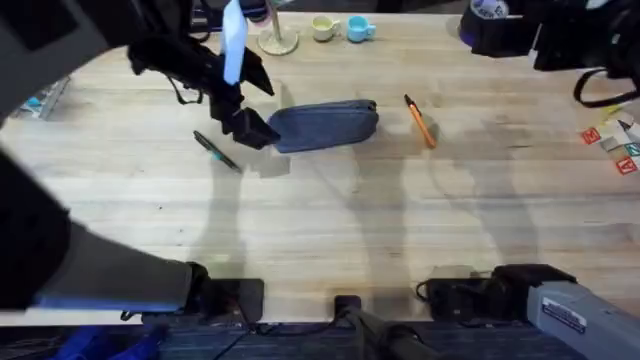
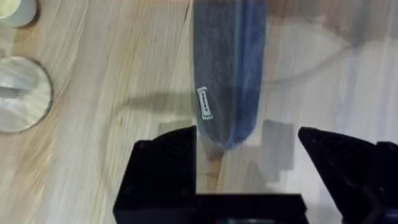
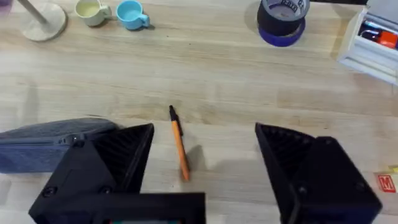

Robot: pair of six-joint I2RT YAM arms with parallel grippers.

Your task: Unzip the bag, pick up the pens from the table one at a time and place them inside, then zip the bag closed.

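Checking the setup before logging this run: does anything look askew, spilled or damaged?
Nothing stands out. The bag lies flat and intact, the orange pen to its right and the dark pen to its left rest on the table, and nothing is spilled.

On the light wooden plank bench (image 1: 330, 220), the oblong blue-grey fabric pouch (image 1: 325, 125) lies lengthwise left to right near the middle. The left arm's black end effector (image 1: 262, 130) sits at the pouch's left end, its fingers spread either side of that end. The slim dark pen (image 1: 215, 150) lies just left of the pouch, nearer the arm bases. The slim orange pen with a black tip (image 1: 421, 122) lies right of the pouch, apart from it. Behind the pouch, at the far edge, stand a round wooden stand (image 1: 278, 40), a small cream cup (image 1: 324, 28) and a small blue cup (image 1: 359, 29), left to right.
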